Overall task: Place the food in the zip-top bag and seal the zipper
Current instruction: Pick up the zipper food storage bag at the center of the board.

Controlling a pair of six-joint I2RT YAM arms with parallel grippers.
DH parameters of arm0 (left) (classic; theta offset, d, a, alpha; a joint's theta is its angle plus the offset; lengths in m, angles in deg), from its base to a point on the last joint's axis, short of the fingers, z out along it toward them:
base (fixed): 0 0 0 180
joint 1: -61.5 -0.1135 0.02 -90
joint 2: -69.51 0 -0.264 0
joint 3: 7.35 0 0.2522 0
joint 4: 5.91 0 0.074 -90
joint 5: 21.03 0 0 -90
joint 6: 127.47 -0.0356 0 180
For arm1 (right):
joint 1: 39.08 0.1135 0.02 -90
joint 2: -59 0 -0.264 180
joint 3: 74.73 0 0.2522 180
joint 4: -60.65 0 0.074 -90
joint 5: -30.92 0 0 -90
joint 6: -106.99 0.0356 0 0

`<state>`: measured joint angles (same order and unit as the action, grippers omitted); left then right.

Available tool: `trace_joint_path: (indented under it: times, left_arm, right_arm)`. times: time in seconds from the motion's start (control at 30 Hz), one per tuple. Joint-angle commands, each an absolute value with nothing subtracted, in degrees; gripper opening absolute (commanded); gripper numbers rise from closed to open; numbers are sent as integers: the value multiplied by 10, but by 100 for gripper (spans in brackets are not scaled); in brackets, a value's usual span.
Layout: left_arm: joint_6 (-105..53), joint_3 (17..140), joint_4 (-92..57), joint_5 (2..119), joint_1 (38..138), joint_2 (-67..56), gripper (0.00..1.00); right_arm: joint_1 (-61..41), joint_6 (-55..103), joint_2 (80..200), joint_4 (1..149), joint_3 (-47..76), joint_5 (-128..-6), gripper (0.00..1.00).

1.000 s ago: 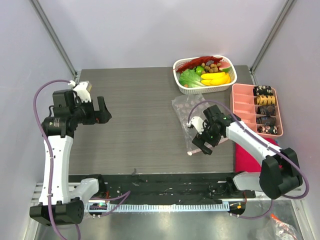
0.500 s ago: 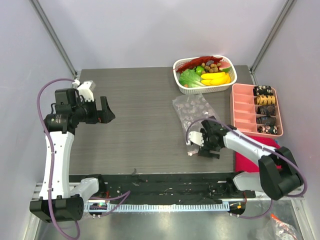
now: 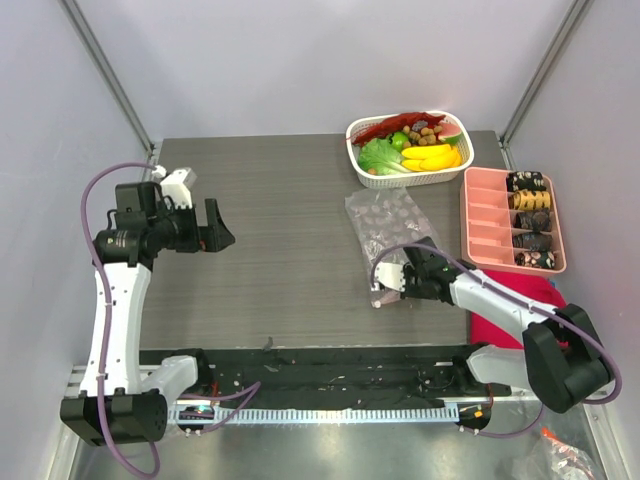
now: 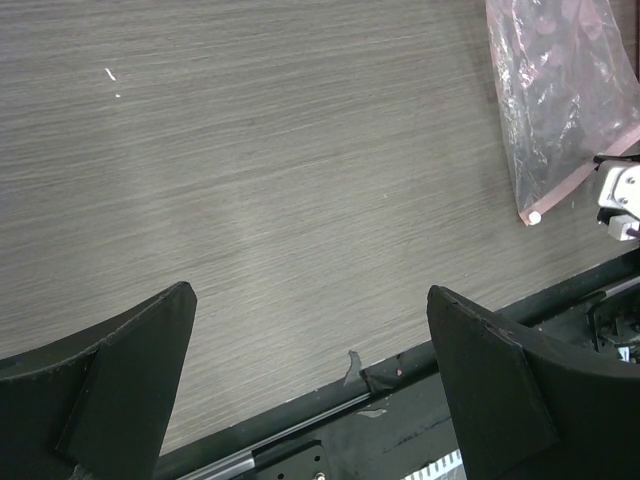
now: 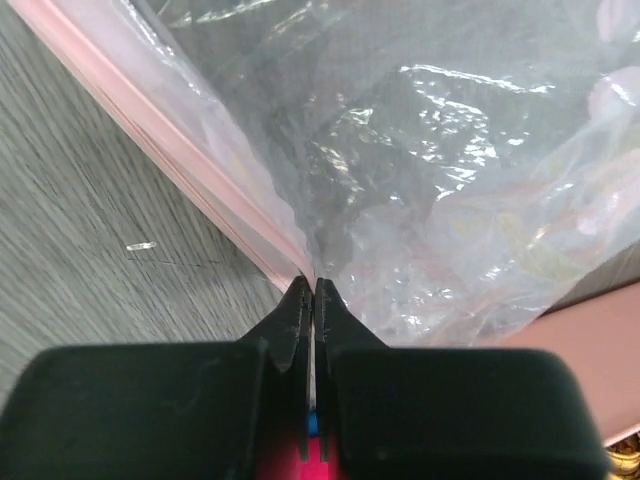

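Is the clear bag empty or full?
Empty. The bag lies flat on the table, and the toy food sits in the white basket.

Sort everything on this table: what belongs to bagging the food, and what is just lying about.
Job: food, in the white basket; zip-top bag; its zipper; right pincer, shut on the bag's mouth edge.
Lying about: pink tray; dark brown items in it; red mat at the near right.

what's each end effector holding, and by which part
The right end effector pinches the clear dotted plastic zip-top bag at its mouth edge, on the pinkish zipper strip. The left end effector is open, holding nothing.
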<state>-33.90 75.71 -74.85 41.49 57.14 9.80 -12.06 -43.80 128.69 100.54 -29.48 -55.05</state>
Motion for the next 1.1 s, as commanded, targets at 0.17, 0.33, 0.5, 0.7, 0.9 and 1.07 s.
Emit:
trace_joint_path:
  times: [0.17,0.33,0.5,0.7,0.9,1.07]
  left_arm:
    - [-313,744,-695,387,570,152,100]
    - [-249,737,-661,345,571,169,100]
    - [-224,760,-641,352,571,170,100]
    - [-212,779,-641,384,570,176,100]
    - [-227,785,-665,362,572,151,97]
    - [-224,796,-637,305,580,118,94]
  right_arm:
    - [-118,-235,1261,1121,-78,-709,1]
    - [-117,-8,1304,1152,90,-844,1]
    - [-118,183,1368,1116,201,-1021,1]
    - [-118,448,1413,940,216,-1124,1]
    - [-118,658,1440,717,103,-1140,1]
    - [-108,806,1483,521,84,-1156,1]
